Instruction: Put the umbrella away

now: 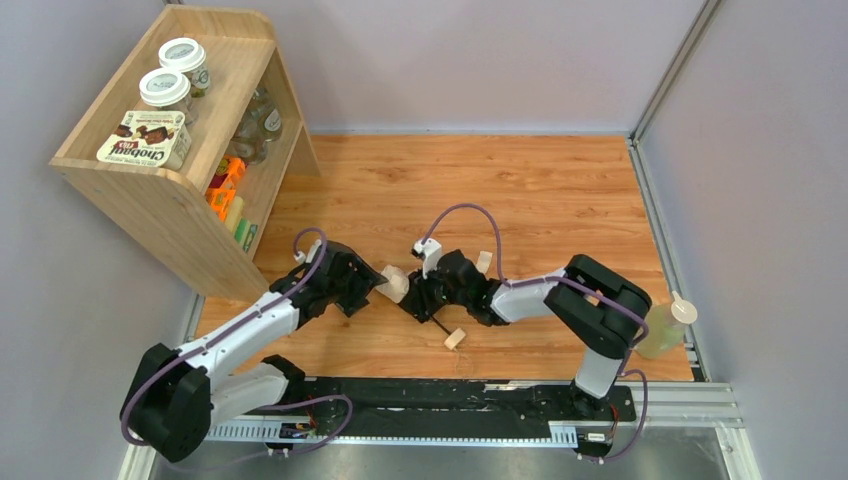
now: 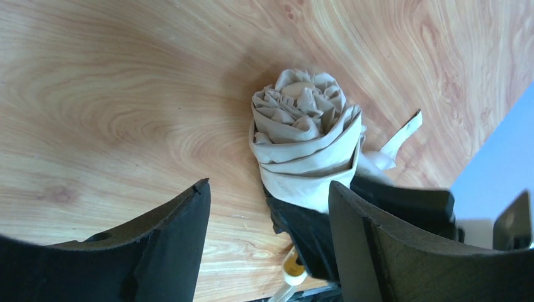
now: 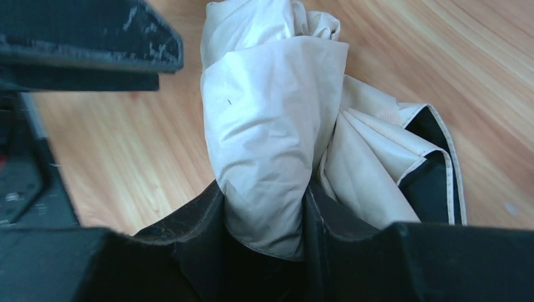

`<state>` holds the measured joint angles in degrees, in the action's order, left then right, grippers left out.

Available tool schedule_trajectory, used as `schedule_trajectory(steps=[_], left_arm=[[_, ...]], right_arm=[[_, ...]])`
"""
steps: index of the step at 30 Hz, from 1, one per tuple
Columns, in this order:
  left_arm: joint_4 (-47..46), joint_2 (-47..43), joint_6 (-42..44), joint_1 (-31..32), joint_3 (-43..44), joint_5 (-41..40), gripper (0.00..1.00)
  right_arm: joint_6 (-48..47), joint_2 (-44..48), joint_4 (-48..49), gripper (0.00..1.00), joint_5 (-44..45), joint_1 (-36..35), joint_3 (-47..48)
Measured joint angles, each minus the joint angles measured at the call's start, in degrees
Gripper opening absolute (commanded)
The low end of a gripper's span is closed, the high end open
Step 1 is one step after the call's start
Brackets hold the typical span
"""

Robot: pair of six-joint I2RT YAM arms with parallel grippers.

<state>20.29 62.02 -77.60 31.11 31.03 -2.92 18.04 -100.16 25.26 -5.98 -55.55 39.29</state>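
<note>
The umbrella (image 1: 393, 283) lies at mid-table, its pale beige canopy rolled into a bundle. Its thin black shaft (image 1: 441, 323) leads toward the near edge and ends in a small cream handle (image 1: 456, 338). My right gripper (image 1: 418, 296) is shut on the canopy; in the right wrist view the umbrella's fabric (image 3: 271, 126) is pinched between the right gripper's (image 3: 264, 196) black fingers. My left gripper (image 1: 368, 287) faces the bundle's free end from the left. In the left wrist view the left gripper (image 2: 269, 192) stands open with the umbrella's end (image 2: 305, 135) just ahead, near its right finger (image 2: 352, 214).
A wooden shelf unit (image 1: 150, 190) stands at the back left, with two jars and a yogurt box (image 1: 145, 138) on top and bottles inside. A bottle of yellowish liquid (image 1: 665, 328) stands at the table's right edge. Grey walls enclose the table.
</note>
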Motion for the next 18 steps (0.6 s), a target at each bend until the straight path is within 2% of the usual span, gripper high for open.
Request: schedule_trajectory(steps=[6,12,18], left_arm=[[-1.6,-2.4,-0.9,-1.2,-2.4,1.8,0.75],[-4.9,0.8,-2.5,-1.2,-2.4,5.4,0.75],[-7.4,3.3,-6.2,-1.2,-2.4,5.9,0.76]], right_arm=[[4.8,-9.0,8.9,0.00,-22.4,8.0,3.9],[8.1,-13.6,12.1,0.00,-32.7,11.1,6.6],[9.4,-15.3,12.9,0.00,-36.7,12.4,7.6]])
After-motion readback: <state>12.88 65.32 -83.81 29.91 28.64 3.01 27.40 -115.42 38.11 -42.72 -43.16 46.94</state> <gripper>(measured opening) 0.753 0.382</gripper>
